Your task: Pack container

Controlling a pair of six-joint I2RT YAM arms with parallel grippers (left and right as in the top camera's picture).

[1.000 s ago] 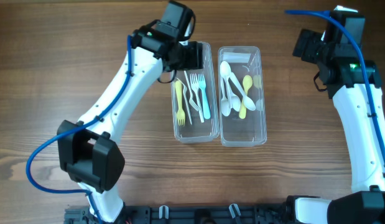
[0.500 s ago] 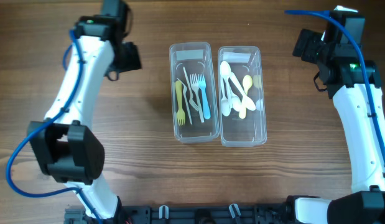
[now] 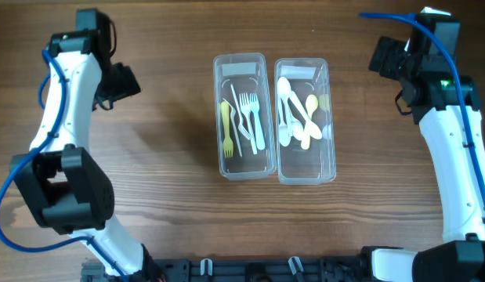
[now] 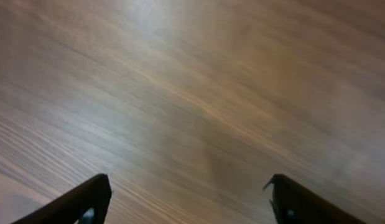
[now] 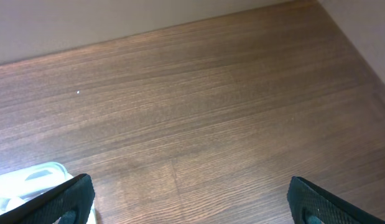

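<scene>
Centre of table: two clear plastic tubs just beside each other, fork tub holding yellow, white and blue forks, spoon tub holding white and yellow spoons. Left gripper and right gripper: both well apart from tubs, jaws spread, empty. Packing appears complete, no loose cutlery visible; park arms wide so neither tub gets nudged.

- Left wrist: table blurred; left fingers cut off at the bottom edge.
- Right wrist: right fingers cut off at the bottom edge; only a container corner shows, lower left.
</scene>
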